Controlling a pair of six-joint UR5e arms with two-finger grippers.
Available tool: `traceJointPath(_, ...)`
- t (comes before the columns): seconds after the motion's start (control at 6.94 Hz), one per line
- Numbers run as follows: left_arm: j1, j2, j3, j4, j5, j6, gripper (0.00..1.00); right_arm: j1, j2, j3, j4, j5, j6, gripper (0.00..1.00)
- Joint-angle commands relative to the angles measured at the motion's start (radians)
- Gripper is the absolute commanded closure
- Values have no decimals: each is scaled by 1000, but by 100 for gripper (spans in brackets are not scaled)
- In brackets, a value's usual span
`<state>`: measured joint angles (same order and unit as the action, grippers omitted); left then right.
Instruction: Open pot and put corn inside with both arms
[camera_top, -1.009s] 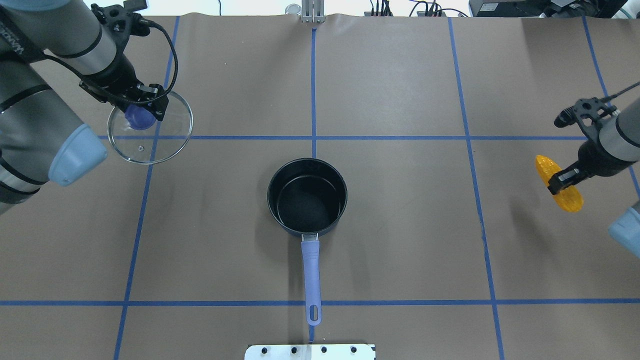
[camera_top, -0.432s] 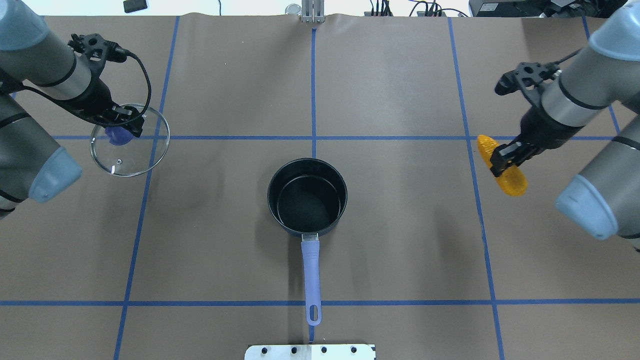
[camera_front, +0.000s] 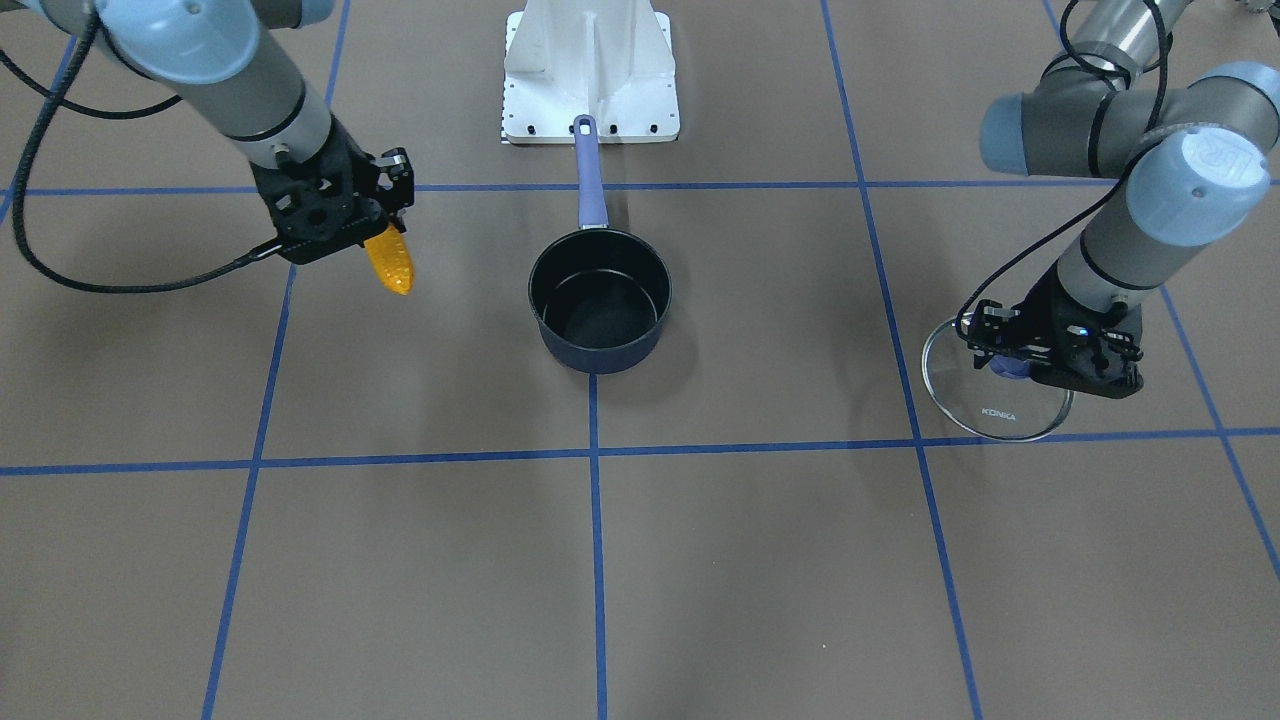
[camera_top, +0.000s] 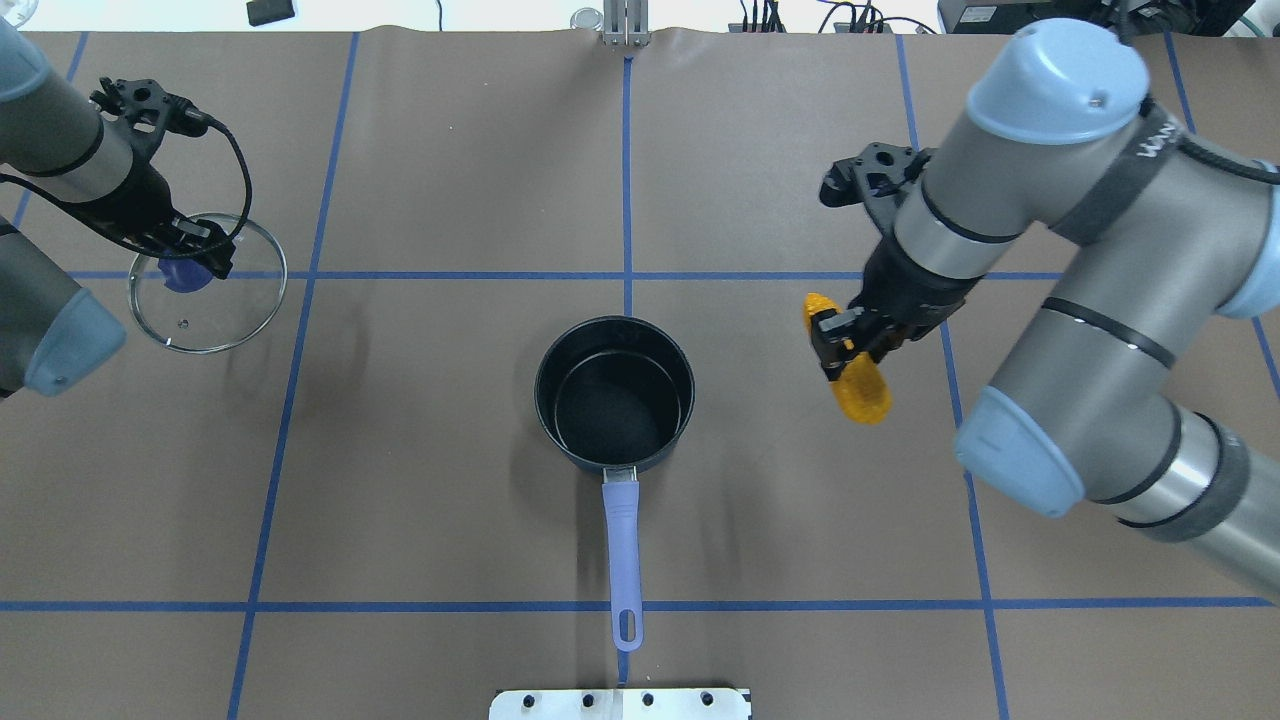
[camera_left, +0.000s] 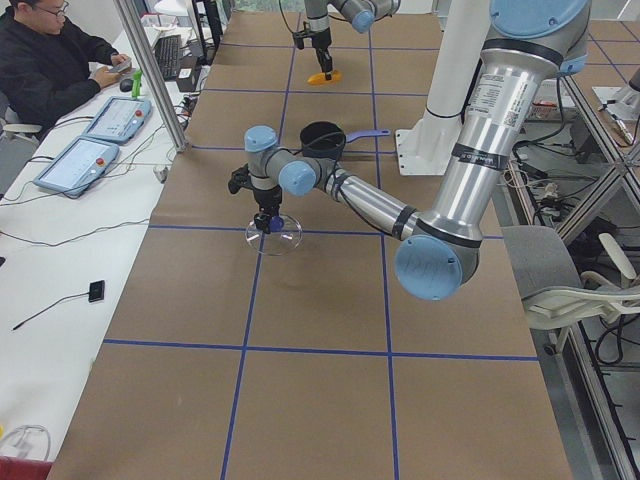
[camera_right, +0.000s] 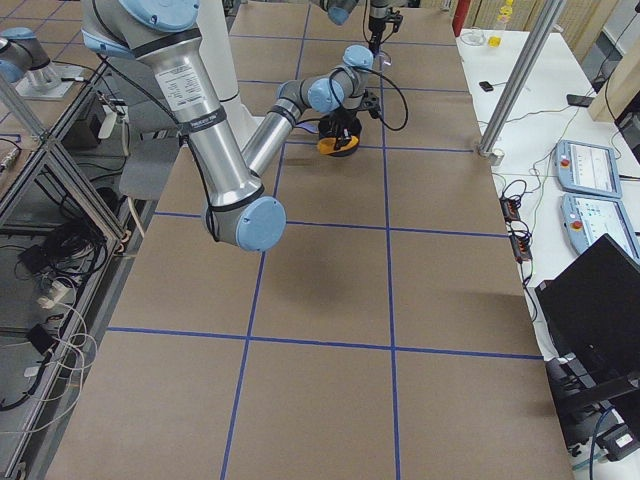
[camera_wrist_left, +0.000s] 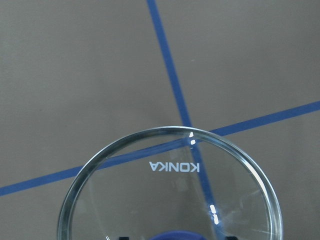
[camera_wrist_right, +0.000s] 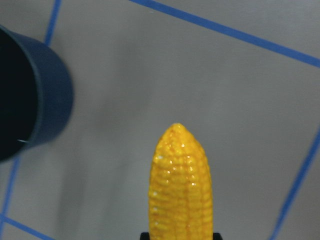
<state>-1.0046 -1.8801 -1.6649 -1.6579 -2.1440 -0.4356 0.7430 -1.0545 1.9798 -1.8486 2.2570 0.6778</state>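
Observation:
The dark navy pot (camera_top: 538, 390) stands open and empty at the table's middle, its purple-blue handle (camera_top: 622, 540) pointing toward the robot; it also shows in the front view (camera_front: 600, 352) and the right wrist view (camera_wrist_right: 45, 95). My right gripper (camera_top: 848, 338) is shut on the orange-yellow corn (camera_top: 864, 394), held in the air to the right of the pot; the corn also shows in the front view (camera_front: 390, 265) and the right wrist view (camera_wrist_right: 181, 185). My left gripper (camera_top: 185, 265) is shut on the purple knob of the glass KONKA lid (camera_top: 215, 325), far left and low over the table.
A white base plate (camera_top: 620, 703) lies at the near edge behind the pot's handle. Blue tape lines grid the brown table. An operator (camera_left: 50, 60) sits at a side table beyond the table's far edge, toward the robot's right.
My right arm has carried the corn leftward, much closer to the pot. My left arm has moved the lid farther left, away from the pot.

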Motion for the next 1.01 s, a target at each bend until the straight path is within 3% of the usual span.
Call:
traceJointPath(0.0, -5, 4, 89, -69, -34, 17, 47, -40, 112, -44, 5, -2, 142, 72)
traceJointPath(0.14, -3, 4, 120, -104, -104, 12, 47, -60, 123, -65, 82, -10, 217, 72)
traceJointPath(0.29, 0, 1, 123, -106, -108, 6, 47, -83, 125, -106, 204, -39, 309, 72)
traceJointPath(0.86, 4, 1, 148, -106, -109, 3, 46, -111, 134, -122, 244, -57, 390, 72)
